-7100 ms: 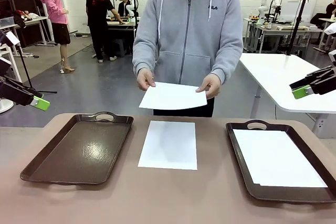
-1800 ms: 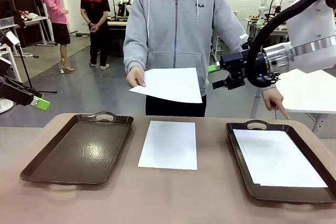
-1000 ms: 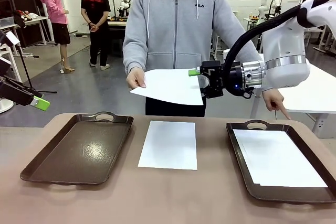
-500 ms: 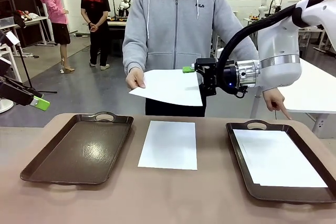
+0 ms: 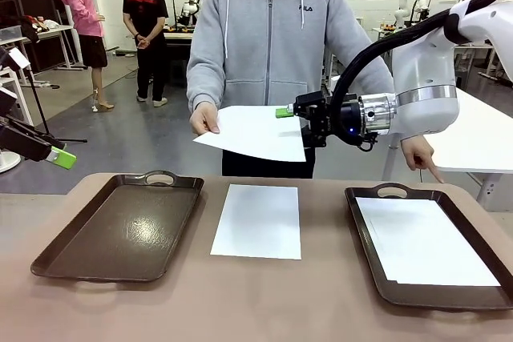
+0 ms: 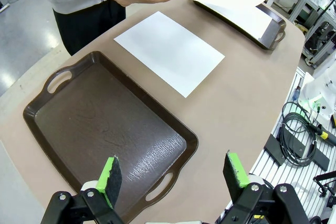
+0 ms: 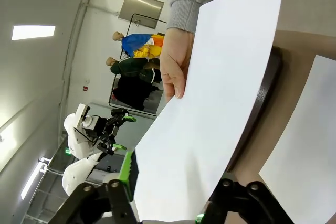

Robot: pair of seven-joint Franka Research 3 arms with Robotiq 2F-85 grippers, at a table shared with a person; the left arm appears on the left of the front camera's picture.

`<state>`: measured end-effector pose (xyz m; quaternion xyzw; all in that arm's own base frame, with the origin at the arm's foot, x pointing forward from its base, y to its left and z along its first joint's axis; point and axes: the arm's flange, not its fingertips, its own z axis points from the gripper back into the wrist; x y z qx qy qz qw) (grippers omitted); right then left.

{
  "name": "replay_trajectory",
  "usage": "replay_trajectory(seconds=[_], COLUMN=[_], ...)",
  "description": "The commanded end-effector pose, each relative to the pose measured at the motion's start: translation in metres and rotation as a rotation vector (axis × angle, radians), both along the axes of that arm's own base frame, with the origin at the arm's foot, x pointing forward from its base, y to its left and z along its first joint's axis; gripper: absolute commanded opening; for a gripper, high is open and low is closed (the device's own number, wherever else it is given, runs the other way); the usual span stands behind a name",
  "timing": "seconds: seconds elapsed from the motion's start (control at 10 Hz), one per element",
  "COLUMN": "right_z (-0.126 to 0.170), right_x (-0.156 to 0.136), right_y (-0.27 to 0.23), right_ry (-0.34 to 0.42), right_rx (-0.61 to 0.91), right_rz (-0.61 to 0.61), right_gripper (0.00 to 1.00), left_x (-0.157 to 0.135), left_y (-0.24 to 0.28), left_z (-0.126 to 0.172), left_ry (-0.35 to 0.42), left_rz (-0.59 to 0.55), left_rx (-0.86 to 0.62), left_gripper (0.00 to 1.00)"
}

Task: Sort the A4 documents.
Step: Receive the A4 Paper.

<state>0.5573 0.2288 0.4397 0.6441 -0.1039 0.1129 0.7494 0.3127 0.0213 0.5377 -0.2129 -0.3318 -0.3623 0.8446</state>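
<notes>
One sheet (image 5: 255, 130) — its edge — sits inside the right hand (image 5: 286, 118); clamped or not, cannot tell.

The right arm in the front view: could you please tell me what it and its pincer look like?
The right arm is white with rounded housings and a silver ring at the wrist; a thick black cable arcs along it. Its pincer is black, with bright green pads on the fingers.

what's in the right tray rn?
At least two white sheets lie flat in the right tray, covering most of its floor. The edge of a lower sheet shows along the left side, but I can't tell how many there are in all.
</notes>
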Motion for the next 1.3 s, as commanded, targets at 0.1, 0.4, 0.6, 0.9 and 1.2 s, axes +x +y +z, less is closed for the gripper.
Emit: replay_trajectory(seconds=[0.1, 0.4, 0.6, 0.9, 1.2], right_z=[0.0013, 0.0012, 0.0013, 0.0009, 0.0002], right_x=[0.0086, 0.0096, 0.0098, 0.0103, 0.0085], right_y=[-0.0002, -0.0032, -0.0037, -0.0047, -0.0041], right_ry=[0.025, 0.031, 0.033, 0.038, 0.044], right_rx=[-0.002, 0.003, 0.001, 0.002, 0.016], right_rz=[0.017, 0.021, 0.023, 0.021, 0.048], right_gripper=[0.39, 0.23, 0.05, 0.0, 0.0], left_x=[0.0012, 0.0012, 0.0012, 0.0012, 0.0012], left_y=[0.0017, 0.0017, 0.0017, 0.0017, 0.0017], left_z=[-0.0018, -0.0018, -0.0018, -0.0018, -0.0018], left_ry=[-0.013, -0.013, -0.013, -0.013, -0.013], left_rz=[-0.023, -0.023, -0.023, -0.023, -0.023], left_rx=[-0.012, -0.012, -0.012, -0.012, -0.012], left_gripper=[1.0, 1.0, 1.0, 1.0, 1.0])
